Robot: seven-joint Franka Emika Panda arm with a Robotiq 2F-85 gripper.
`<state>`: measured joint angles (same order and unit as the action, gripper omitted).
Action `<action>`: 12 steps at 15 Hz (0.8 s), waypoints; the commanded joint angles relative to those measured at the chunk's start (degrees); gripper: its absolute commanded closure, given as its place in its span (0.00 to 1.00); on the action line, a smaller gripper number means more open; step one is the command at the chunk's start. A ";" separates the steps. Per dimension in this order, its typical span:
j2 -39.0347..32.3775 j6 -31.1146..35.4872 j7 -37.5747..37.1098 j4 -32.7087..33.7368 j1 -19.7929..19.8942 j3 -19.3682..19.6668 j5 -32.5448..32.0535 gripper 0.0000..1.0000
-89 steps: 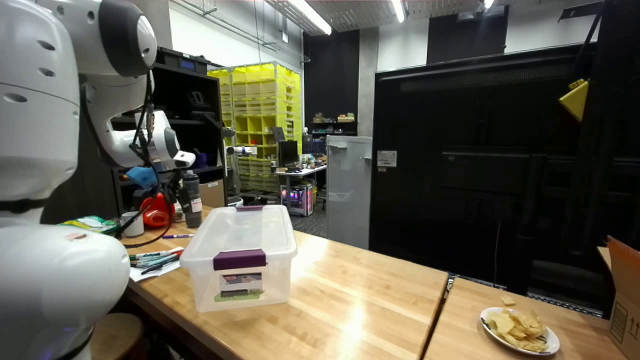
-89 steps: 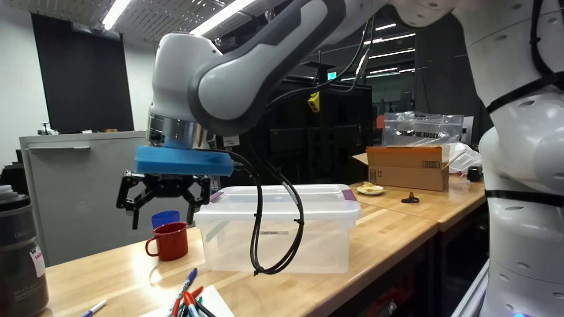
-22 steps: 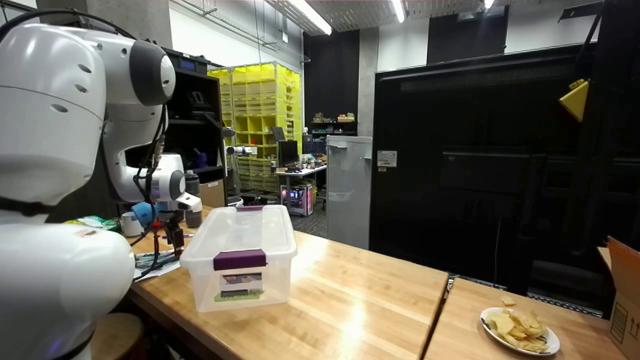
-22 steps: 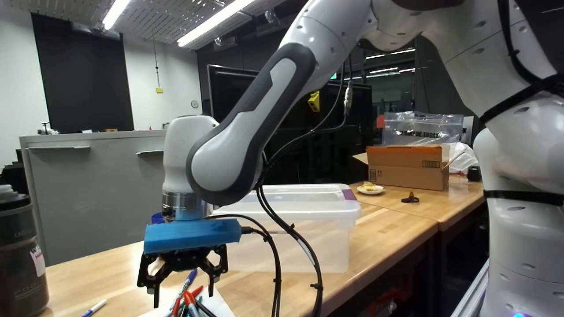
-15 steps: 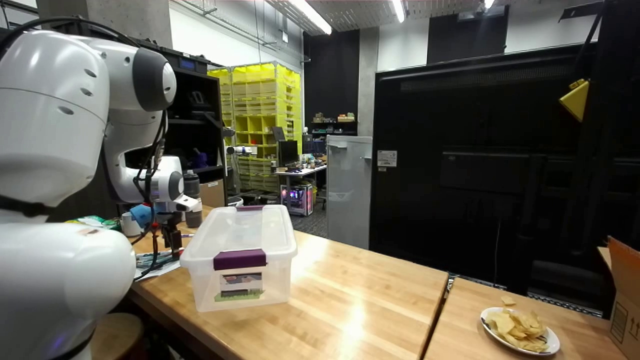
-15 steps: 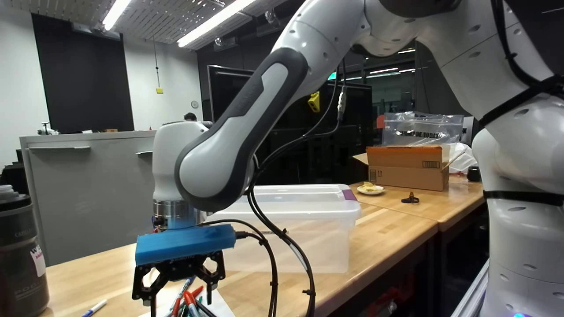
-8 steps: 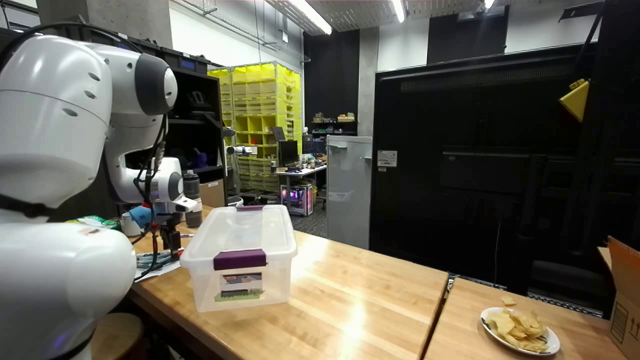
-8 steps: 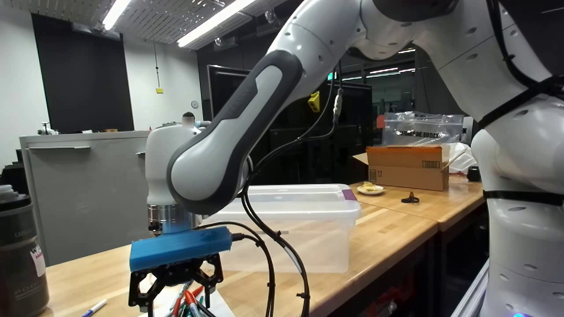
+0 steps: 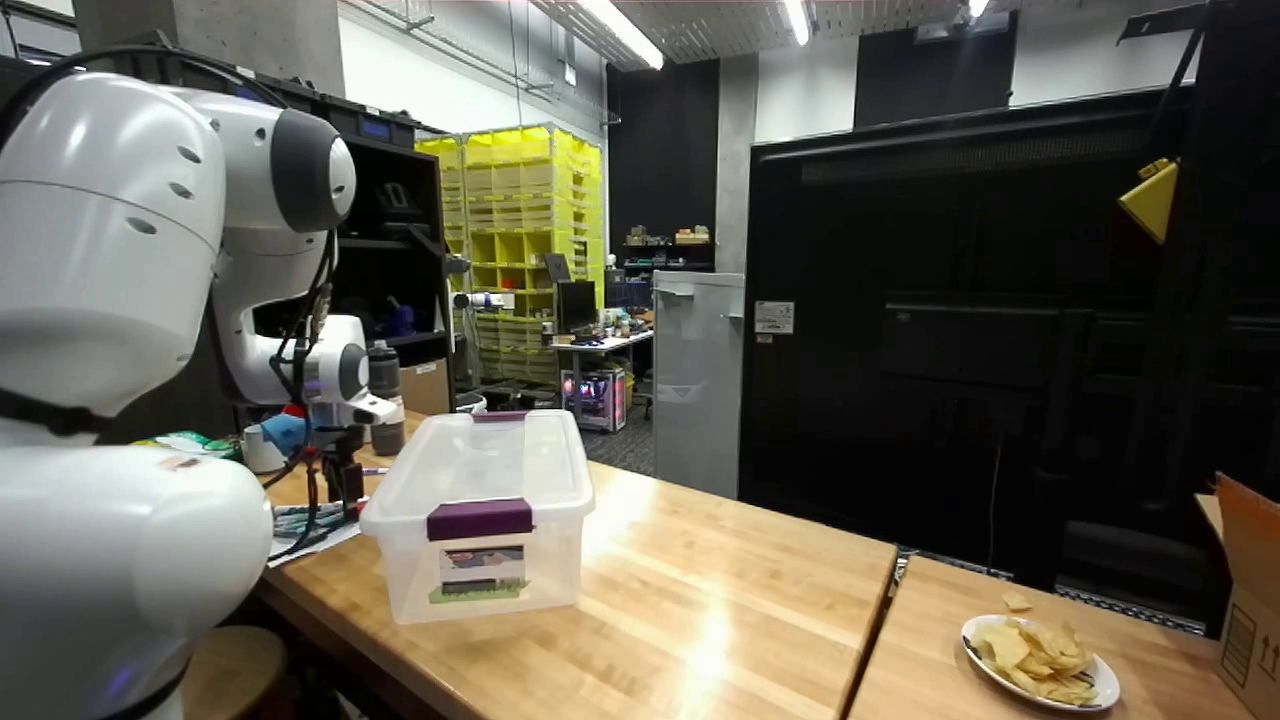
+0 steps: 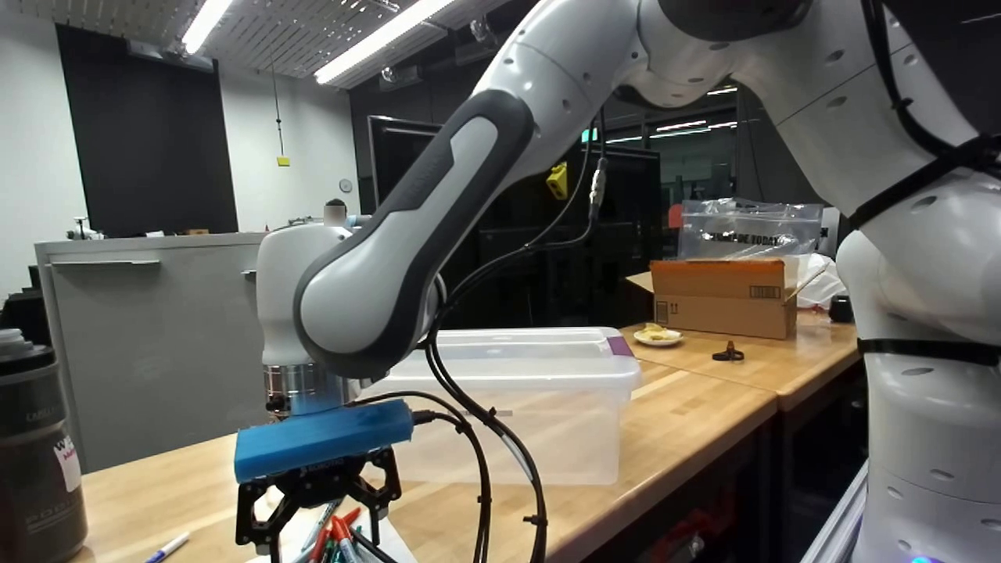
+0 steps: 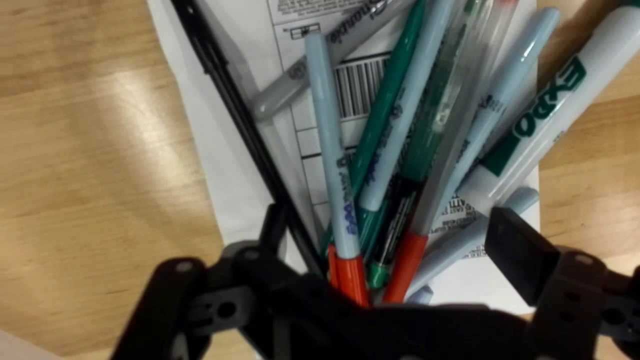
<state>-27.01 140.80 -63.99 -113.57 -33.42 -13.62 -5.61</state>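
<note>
My gripper [image 11: 387, 225] stands open over a loose pile of several pens and markers, with nothing held between its fingers. In the wrist view, a grey marker with an orange-red cap [image 11: 327, 125] lies between the jaws. A black pen [image 11: 240, 110] runs close by the left fingertip; contact cannot be told. Near the right fingertip lies a white Expo marker [image 11: 560, 100] with green lettering. Printed white paper [image 11: 210, 170] lies under the pile. In an exterior view the gripper [image 10: 324, 536] points down, its fingertips just above the pens, partly cut off by the frame's bottom.
A lidded clear bin [image 9: 410, 580] with purple latches stands beside the gripper. A dark bottle [image 10: 31, 446] and a lone marker [image 10: 166, 547] are on the table's other side. Farther off are a plate of chips [image 9: 1108, 685], a cardboard box [image 10: 719, 305] and a dark object [image 10: 729, 355].
Over several seconds the arm has come down from beside the bin to the pens, and now hides the red mug. In the last half second it has barely shifted; the jaws stay open.
</note>
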 commanded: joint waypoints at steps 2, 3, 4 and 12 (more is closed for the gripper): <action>-0.11 -2.46 0.61 0.93 -0.55 0.49 0.50 0.00; -0.08 -2.66 0.61 0.98 -0.54 0.49 0.49 0.00; -0.06 -2.83 0.69 1.05 -0.49 0.41 0.57 0.00; -0.45 -2.22 1.89 1.53 -0.29 0.28 0.56 0.00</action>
<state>-27.02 139.21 -63.42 -113.05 -33.40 -13.61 -5.53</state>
